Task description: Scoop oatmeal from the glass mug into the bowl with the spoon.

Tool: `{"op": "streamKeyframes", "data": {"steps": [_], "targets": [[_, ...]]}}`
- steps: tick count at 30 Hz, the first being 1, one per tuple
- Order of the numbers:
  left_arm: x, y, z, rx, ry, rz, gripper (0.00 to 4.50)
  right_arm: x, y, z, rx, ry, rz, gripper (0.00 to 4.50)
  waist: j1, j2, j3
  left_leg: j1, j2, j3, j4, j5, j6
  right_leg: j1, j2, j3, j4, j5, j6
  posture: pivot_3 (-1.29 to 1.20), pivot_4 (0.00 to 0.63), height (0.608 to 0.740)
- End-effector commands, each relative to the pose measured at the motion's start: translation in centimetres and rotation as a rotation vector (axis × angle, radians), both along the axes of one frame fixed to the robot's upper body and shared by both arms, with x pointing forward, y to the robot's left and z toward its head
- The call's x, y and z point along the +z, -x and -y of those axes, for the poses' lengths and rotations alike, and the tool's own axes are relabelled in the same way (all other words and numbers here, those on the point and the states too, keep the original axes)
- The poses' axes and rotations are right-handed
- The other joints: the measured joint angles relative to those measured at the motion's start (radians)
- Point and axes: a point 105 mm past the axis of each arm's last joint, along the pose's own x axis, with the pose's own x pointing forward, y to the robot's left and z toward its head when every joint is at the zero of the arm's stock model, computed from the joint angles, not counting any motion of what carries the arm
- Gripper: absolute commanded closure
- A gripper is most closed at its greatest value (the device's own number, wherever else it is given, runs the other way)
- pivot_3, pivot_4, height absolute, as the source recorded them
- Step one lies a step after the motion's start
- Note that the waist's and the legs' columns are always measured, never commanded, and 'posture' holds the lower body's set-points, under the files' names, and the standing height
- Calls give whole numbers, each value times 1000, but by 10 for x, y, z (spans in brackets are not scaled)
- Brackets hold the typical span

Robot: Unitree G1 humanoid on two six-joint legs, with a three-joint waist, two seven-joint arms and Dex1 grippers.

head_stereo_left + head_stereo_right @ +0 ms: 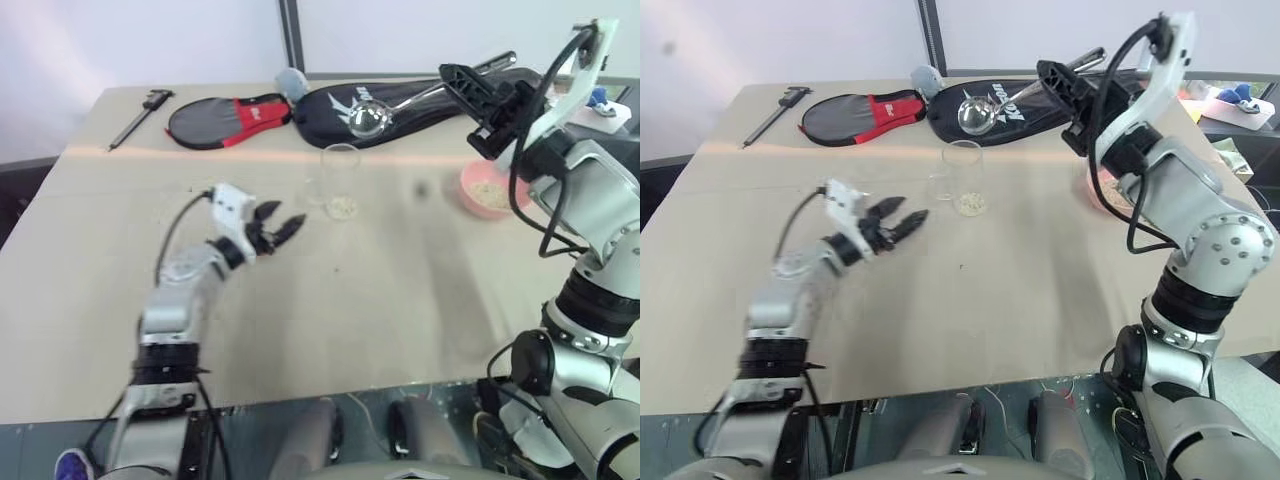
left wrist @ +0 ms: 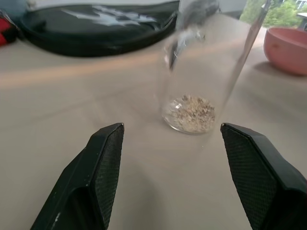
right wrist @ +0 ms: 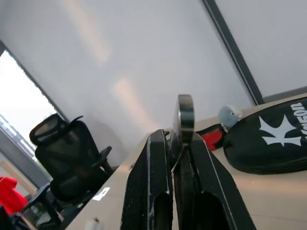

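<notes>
spoon (image 1: 400,107) pinched in right gripper (image 1: 470,85) — left gripper (image 1: 278,229) agape

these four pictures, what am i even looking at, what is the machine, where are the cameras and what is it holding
It is a humanoid robot with two arms, each ending in a gripper of two black fingers. Two pictures come from cameras in its head, looking down over a beige table. The other two come from cameras on each wrist, looking along the fingers.

The right gripper is shut on a slim shiny silver metal spoon, raised above the table. The left gripper is open and holds nothing; it points at a small clear glass mug with pale beige oatmeal flakes at its bottom. A small salmon-pink bowl with some oatmeal stands further right. At the far edge lie two racket covers, one black, one black and red, and a dark metal caliper.
</notes>
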Motion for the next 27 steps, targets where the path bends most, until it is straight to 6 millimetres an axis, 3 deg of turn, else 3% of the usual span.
{"op": "streamKeyframes", "data": {"steps": [1, 11, 14, 23, 27], "targets": [[15, -18, -2, 141, -33, 70, 1179, 8, 9, 10, -38, -26, 38, 4500, -2, 0, 0, 0, 0, 0, 0, 0, 0, 0, 0, 0, 0, 0, 0, 0, 150, 740], [30, -35, 22, 218, 27, 106, 1179, -6, 9, 25, -106, -39, 1, 4500, -2, 0, 0, 0, 1, 3, 0, 0, 0, -1, 0, 2, 1, 0, 0, 0, 150, 740], [31, -41, 19, 256, 30, 108, 1870, -7, 9, 25, -111, -36, 2, 4500, -2, 0, 0, 0, 1, 3, 0, 0, 0, -1, 1, 2, 1, 0, 0, 0, 150, 740], [31, -46, 24, 293, 32, 134, 1870, -10, 9, 26, -119, -18, 0, 4500, 0, 0, 0, 0, 1, 3, 0, 0, 1, -1, 0, 3, 1, 0, 0, 0, 150, 740], [34, -48, 26, 300, 43, 150, 3614, -13, 6, 21, -131, 48, 7, 4500, 0, 0, 0, 0, 1, 3, 0, 0, 1, -1, 0, 3, 0, 0, 0, 0, 150, 740]]}}
